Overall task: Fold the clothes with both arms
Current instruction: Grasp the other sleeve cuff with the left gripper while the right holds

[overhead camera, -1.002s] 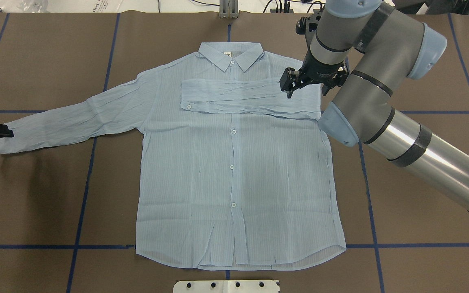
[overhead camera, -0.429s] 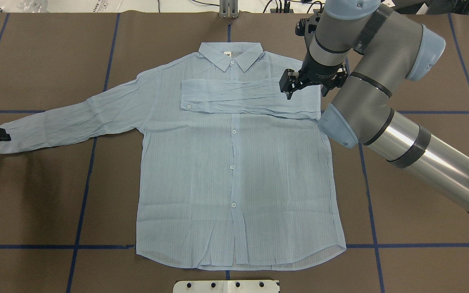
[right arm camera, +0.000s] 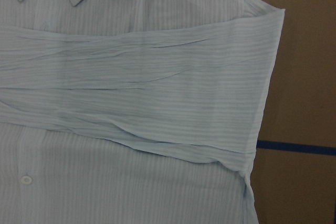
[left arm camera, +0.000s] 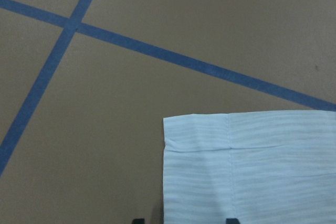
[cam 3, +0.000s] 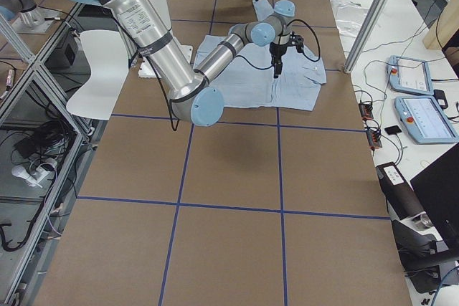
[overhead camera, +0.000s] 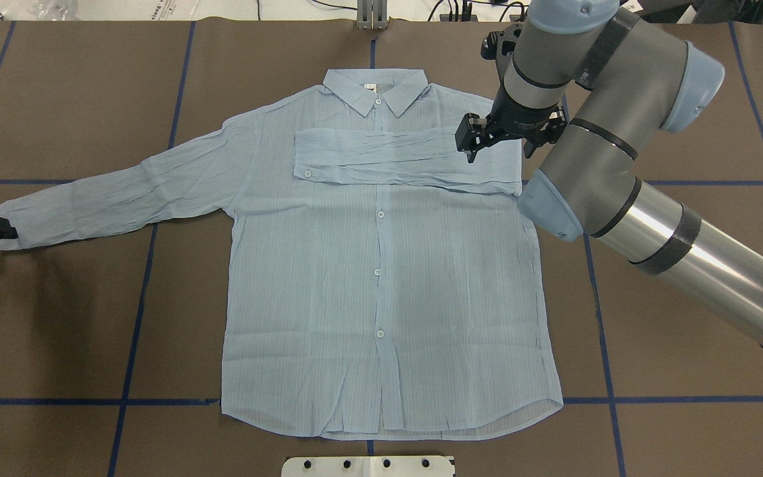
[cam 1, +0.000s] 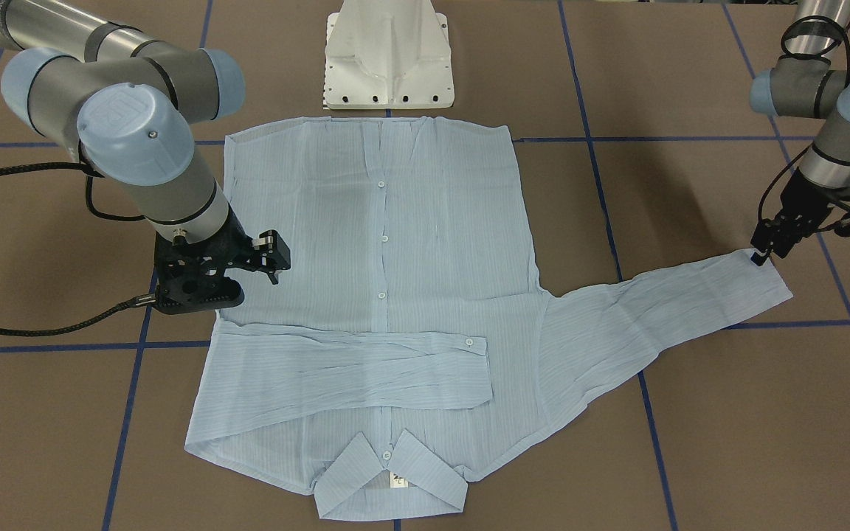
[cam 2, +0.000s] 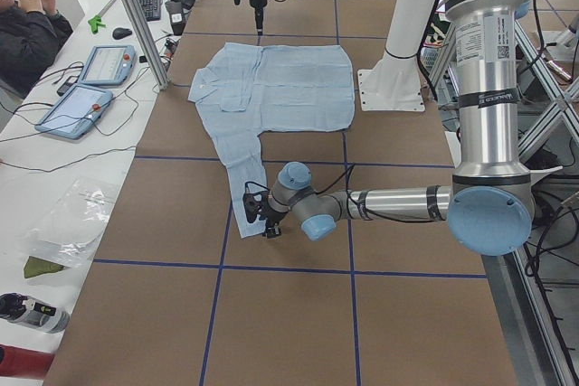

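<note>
Light-blue striped long-sleeved shirt (overhead camera: 381, 278) lies flat on the brown table (overhead camera: 77, 318). Left hand (cam 1: 762, 251) straddles the outstretched cuff (left arm camera: 247, 129), its parted fingertips (left arm camera: 138, 220) barely showing. Right hand (overhead camera: 477, 136) hovers above the folded sleeve (overhead camera: 381, 159); it is open.

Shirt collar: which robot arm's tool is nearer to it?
Right. The right tool hangs over the folded sleeve, just beside the collar; the left tool is far off, at the outstretched sleeve's cuff.
</note>
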Available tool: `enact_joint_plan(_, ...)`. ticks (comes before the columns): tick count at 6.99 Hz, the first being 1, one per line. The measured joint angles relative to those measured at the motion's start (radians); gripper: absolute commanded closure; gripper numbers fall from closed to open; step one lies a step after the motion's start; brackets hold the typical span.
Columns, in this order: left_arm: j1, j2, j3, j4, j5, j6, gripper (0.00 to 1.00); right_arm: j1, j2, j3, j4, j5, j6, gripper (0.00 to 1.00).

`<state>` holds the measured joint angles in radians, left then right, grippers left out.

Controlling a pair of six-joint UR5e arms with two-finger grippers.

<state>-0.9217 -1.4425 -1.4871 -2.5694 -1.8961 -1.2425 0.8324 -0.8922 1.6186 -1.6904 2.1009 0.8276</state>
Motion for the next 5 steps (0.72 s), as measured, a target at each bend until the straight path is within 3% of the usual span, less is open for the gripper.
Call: enact_joint_plan(5, 0.004, 0.007, -0.007, 0.000, -0.001, 0.000, 0.68, -0.001, 0.002, 0.001, 0.000, -0.001, 0.008, 0.00)
